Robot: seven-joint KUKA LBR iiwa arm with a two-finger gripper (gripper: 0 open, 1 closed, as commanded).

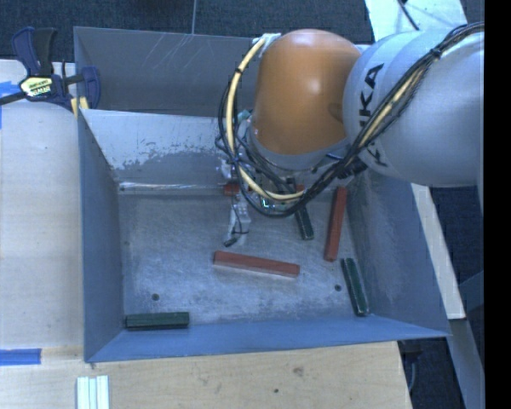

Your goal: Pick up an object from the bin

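Note:
My gripper (238, 221) reaches down into the middle of the bin, mostly hidden under the arm's wrist. Just below its tip, a reddish-brown flat bar (255, 265) lies almost level on the bin floor, apart from the gripper. A short dark green stick (303, 224) lies to the right of the gripper, partly under the wrist. Beside that stick, a second reddish-brown bar (335, 222) lies nearly upright in the view.
Another dark green stick (353, 286) rests near the right wall at the front. A third dark green stick (157, 320) lies along the front wall at the left. The arm and its orange cover hang over the bin's back right part.

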